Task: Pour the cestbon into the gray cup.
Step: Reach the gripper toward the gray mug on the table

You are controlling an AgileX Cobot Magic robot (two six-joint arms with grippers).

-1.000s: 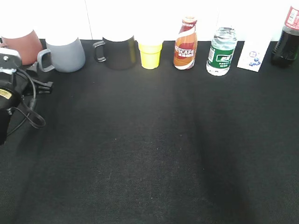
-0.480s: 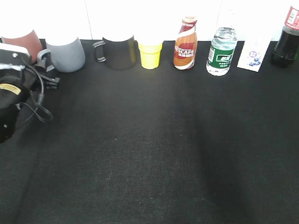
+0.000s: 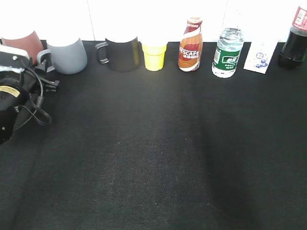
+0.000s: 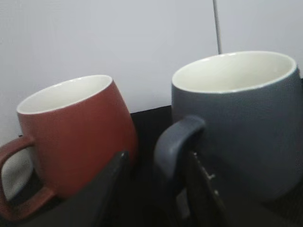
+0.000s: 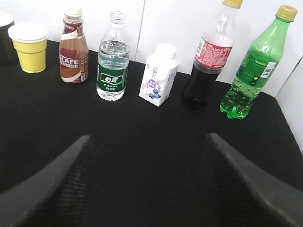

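Observation:
The gray cup [image 3: 69, 56] stands at the back left, its handle pointing left. My left gripper [image 3: 46, 65] is at that handle. In the left wrist view the open fingers [image 4: 158, 158] straddle the handle of the gray cup [image 4: 246, 132], with a gap on the left side. The cestbon [image 3: 226, 55], a clear bottle with a green label, stands upright at the back right; it also shows in the right wrist view [image 5: 112, 66]. My right gripper [image 5: 147, 139] is open and empty, well in front of the cestbon, and is out of the exterior view.
A reddish-brown mug [image 4: 80, 132] stands just left of the gray cup. Along the back are a black mug [image 3: 122, 53], a yellow cup [image 3: 154, 55], a Nescafe bottle [image 3: 190, 45], a white carton [image 3: 260, 55], a cola bottle [image 3: 293, 40] and a green soda bottle [image 5: 251, 66].
My left gripper has moved back and up the exterior view to the gray cup's handle; in the last half second it barely shifted. Nothing else moved.

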